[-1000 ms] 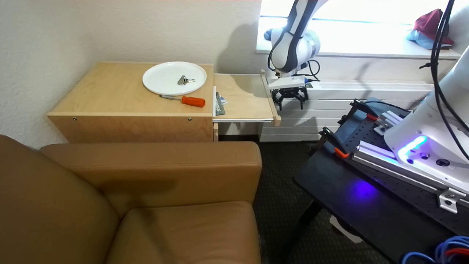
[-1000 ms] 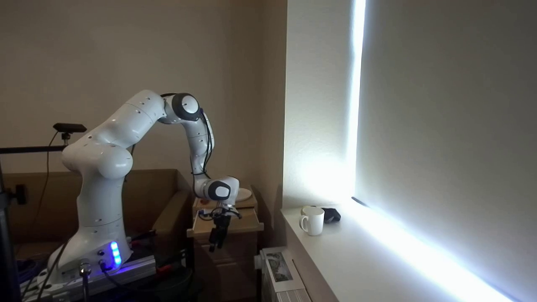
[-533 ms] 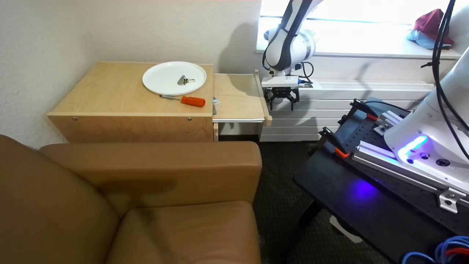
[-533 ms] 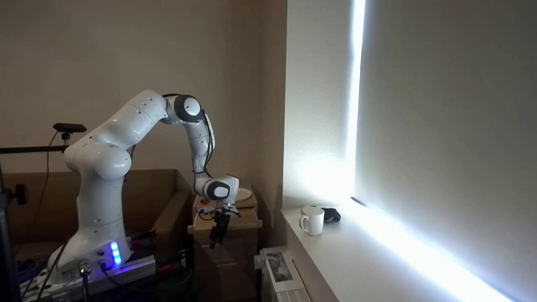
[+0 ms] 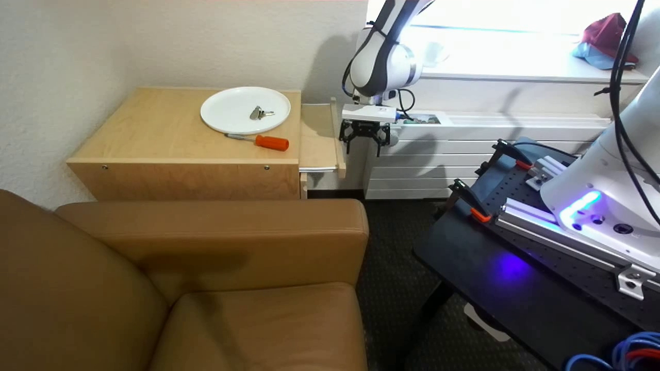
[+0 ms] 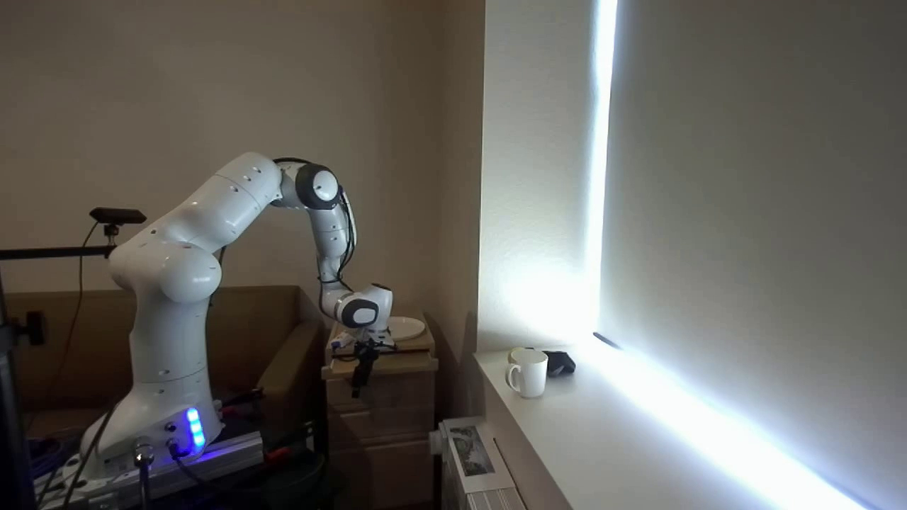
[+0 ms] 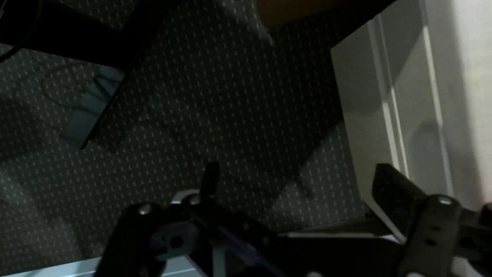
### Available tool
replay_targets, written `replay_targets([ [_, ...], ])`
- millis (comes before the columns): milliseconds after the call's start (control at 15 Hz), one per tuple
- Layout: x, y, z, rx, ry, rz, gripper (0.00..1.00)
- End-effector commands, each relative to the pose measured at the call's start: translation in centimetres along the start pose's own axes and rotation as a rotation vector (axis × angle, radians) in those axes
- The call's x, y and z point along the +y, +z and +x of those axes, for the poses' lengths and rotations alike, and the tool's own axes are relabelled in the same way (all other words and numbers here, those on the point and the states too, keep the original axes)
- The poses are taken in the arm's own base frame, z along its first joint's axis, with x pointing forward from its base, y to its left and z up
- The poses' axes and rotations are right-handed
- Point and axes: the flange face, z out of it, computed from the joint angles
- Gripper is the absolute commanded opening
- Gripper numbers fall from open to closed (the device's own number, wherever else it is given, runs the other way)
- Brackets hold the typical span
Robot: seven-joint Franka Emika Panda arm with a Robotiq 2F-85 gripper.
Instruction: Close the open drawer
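The drawer (image 5: 316, 135) is a shallow light-tan wooden drawer. It sticks partly out of the right side of the side table (image 5: 170, 123) in an exterior view. Its front also shows in an exterior view (image 6: 411, 365), partly behind the gripper. My gripper (image 5: 363, 153) is open and empty, pointing down just outside the drawer front. One side of it is against or very close to that front; exact contact cannot be told. It also shows in an exterior view (image 6: 359, 392). In the wrist view the gripper's fingers (image 7: 298, 169) are wide apart, with pale table fronts (image 7: 361, 84) at the right.
A white plate (image 5: 232, 121) with keys (image 5: 261, 113) and an orange screwdriver (image 5: 271, 142) lie on the tabletop. A brown sofa (image 5: 216, 226) stands in front. A radiator (image 5: 495, 131) and windowsill run along the wall. A white mug (image 6: 530, 375) stands on the sill.
My gripper has moved left toward the side table, and slightly up. The drawer has slid in by more than half. The items inside it have gone out of sight under the tabletop.
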Motion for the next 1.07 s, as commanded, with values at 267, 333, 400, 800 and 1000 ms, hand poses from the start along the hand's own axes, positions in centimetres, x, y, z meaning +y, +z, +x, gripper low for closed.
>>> replay_targets([
  [267,-6.0,0.1,-7.0,0.017,-0.201,0.035,1.0],
  [333,-6.5,-0.2,-7.4,0.028,-0.212,0.05,1.0],
  [400,-6.9,-0.5,-7.7,0.038,-0.218,0.066,1.0],
  [800,-5.9,-0.1,-6.3,0.064,-0.209,0.069,1.0],
  [1000,-2.4,-0.3,-4.0,0.052,-0.159,-0.041,1.0],
])
